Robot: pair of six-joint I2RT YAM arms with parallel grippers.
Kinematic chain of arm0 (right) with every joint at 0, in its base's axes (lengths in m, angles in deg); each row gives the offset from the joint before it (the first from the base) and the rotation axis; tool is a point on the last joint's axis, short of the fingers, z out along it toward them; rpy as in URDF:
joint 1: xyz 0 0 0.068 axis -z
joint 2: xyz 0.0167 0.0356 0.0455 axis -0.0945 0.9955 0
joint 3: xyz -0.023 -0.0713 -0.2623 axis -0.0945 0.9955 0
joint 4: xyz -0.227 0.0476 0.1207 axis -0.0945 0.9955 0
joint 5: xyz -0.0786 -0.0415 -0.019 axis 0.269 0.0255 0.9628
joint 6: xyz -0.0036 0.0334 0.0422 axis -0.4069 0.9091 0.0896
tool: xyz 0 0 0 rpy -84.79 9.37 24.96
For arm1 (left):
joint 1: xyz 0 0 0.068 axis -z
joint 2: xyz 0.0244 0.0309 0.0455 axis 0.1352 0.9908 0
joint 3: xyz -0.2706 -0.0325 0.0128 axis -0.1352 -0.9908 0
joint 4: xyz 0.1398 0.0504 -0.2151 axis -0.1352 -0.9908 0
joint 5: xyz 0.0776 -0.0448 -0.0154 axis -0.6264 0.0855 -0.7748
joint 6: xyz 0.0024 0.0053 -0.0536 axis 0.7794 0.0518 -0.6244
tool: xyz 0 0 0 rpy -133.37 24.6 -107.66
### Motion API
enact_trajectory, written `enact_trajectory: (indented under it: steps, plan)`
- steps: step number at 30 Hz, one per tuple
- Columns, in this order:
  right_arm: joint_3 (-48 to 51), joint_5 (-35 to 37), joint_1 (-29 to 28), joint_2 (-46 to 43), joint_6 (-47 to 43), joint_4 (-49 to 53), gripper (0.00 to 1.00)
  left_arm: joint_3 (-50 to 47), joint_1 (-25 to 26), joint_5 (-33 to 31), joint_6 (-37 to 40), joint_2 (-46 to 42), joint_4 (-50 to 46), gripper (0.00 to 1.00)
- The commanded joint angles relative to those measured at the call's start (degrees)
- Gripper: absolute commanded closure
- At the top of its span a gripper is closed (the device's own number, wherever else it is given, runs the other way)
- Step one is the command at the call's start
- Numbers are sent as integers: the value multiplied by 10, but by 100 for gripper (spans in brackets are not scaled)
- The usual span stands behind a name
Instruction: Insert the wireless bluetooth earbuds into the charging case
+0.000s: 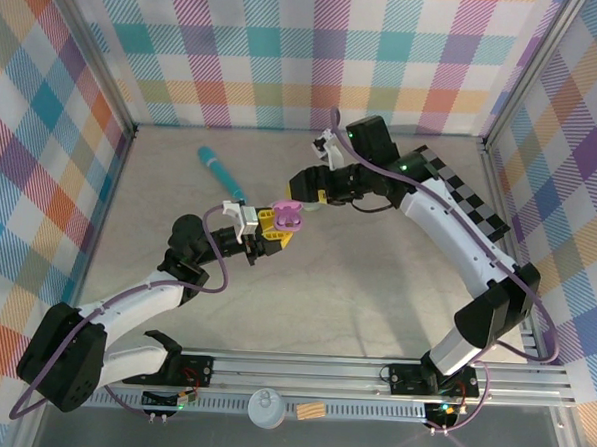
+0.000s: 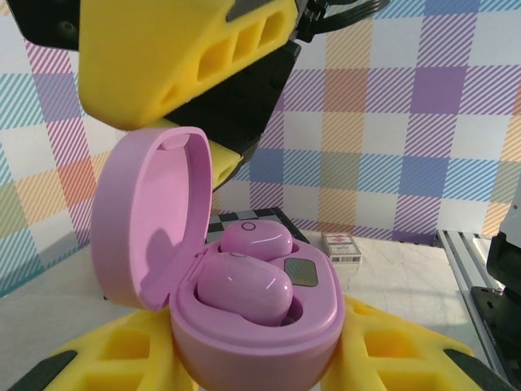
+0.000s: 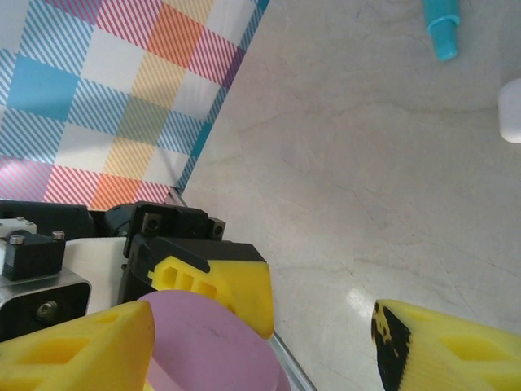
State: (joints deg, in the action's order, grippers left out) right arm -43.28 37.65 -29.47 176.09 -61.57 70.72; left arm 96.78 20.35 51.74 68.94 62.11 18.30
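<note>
Overhead view of a pale table (image 1: 375, 288) enclosed by pastel plaid walls (image 1: 287, 53), with 2 robot arms reaching toward the middle.

The left gripper (image 1: 283, 226) is clamped on a purple-pink charging case (image 1: 290, 216) and holds it up above the centre of the table. In the left wrist view its yellow fingers (image 2: 106, 358) press against the case (image 2: 244, 334) from both sides at the bottom of the frame.

The case is open. Its lid (image 2: 146, 212) stands upright on the left, hinged back. 2 purple earbuds sit inside the base: 1 at the front (image 2: 244, 287) and 1 behind it (image 2: 256, 240), touching each other, both in their sockets.

The right gripper (image 1: 305, 197) hovers just beside and above the case. Its yellow fingers (image 3: 81, 350) are partly open with the lid between them. In the right wrist view the rounded back of the lid (image 3: 212, 342) lies right next to 1 of those fingers.

A teal stick (image 1: 221, 172) lies on the table to the left of the grippers, well apart from the case. A black and white checkered board (image 1: 470, 192) lies flat under the right arm. A small box (image 2: 340, 246) with red markings rests on the table behind the case, near the board.
</note>
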Motion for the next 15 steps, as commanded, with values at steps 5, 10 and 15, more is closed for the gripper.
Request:
enact_trajectory:
  steps: [5, 10, 15]
  plan:
    - [36, -21, -1, -29, -18, 18, 29, 13, 8, -22, 2, -7, 41, 68]
    - [78, -37, -1, -56, -4, -3, 28, 14, 7, -45, 6, -12, 41, 68]
    - [136, -117, -1, -74, 84, -113, 29, 15, 8, -50, 3, -7, 51, 68]
